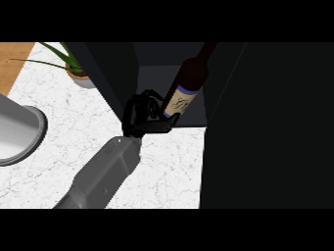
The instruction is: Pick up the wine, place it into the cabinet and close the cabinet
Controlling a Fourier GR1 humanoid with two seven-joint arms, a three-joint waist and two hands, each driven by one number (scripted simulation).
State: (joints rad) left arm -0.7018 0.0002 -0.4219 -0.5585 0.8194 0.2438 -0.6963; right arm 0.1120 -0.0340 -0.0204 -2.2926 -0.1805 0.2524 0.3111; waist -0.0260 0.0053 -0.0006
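Dark wine bottle (186, 83) slightly tilted inside cabinet (119, 73); right hand (144, 115) curled round its base.

Kitchen: marble counter (46, 181), dark cabinet (271, 147), potted plant (74, 66).

The dark wine bottle (186, 88) with a pale label stands slightly tilted inside the open black cabinet (119, 73).

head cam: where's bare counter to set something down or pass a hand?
Free: marble between the metal pot and the forearm, and below the potted plant left of the cabinet. Crowded: the cabinet opening, where the hand sits beside the wine bottle. The dark cabinet door hides everything right.
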